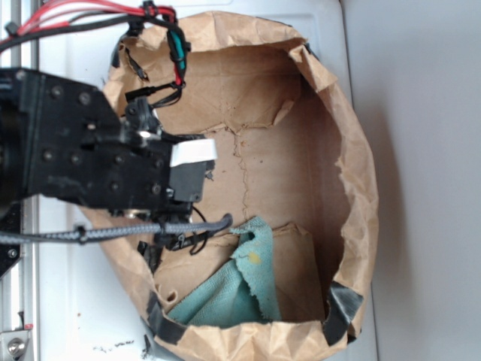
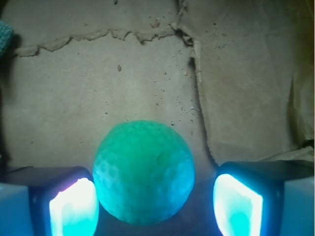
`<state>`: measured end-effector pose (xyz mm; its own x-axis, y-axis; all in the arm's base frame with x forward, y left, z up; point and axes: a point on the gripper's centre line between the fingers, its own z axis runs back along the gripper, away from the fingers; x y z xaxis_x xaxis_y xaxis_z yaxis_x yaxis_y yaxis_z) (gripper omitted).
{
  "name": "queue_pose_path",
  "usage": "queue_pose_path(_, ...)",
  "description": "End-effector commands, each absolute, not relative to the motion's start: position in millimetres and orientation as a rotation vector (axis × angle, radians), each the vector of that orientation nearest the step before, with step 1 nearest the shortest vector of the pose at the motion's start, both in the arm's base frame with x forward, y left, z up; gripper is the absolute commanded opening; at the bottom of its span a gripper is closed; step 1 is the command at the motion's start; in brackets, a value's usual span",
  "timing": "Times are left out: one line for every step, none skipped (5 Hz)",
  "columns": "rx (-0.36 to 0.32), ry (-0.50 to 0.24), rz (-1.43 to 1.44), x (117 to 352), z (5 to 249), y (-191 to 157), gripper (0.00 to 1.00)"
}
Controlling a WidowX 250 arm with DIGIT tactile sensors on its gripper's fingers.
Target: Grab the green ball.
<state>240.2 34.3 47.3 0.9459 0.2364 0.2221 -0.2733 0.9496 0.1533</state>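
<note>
The green ball (image 2: 143,171), a dimpled mint-green sphere, lies on the brown paper floor of the bag in the wrist view. My gripper (image 2: 155,209) is open and straddles it. The left pad (image 2: 74,209) sits right against the ball's side, while a clear gap separates the ball from the right pad (image 2: 237,206). In the exterior view the black arm and gripper body (image 1: 188,177) reach down into the bag from the left and hide the ball.
The brown paper bag (image 1: 353,150) lies open with crumpled walls all round. A teal terry cloth (image 1: 233,293) with a yellow spot lies at the bag's lower part; its edge (image 2: 5,34) shows at the wrist view's upper left. Cables cross the bag's left rim.
</note>
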Motion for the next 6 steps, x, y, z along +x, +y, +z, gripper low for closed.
queue_pose_path(0.182, -0.24, 0.285, 254.5, 54.8, 28.3, 0.0)
queue_pose_path(0.179, -0.248, 0.286, 254.0, 54.3, 31.2, 0.0)
queue_pose_path(0.174, -0.255, 0.287, 254.7, 55.9, 33.9, 0.0)
queue_pose_path(0.154, -0.245, 0.293, 257.7, 67.6, 36.3, 0.0)
queue_pose_path(0.11, -0.232, 0.301, 260.8, 89.2, 37.8, 0.0)
queue_pose_path(0.078, -0.211, 0.307, 264.4, 106.9, 40.6, 0.0)
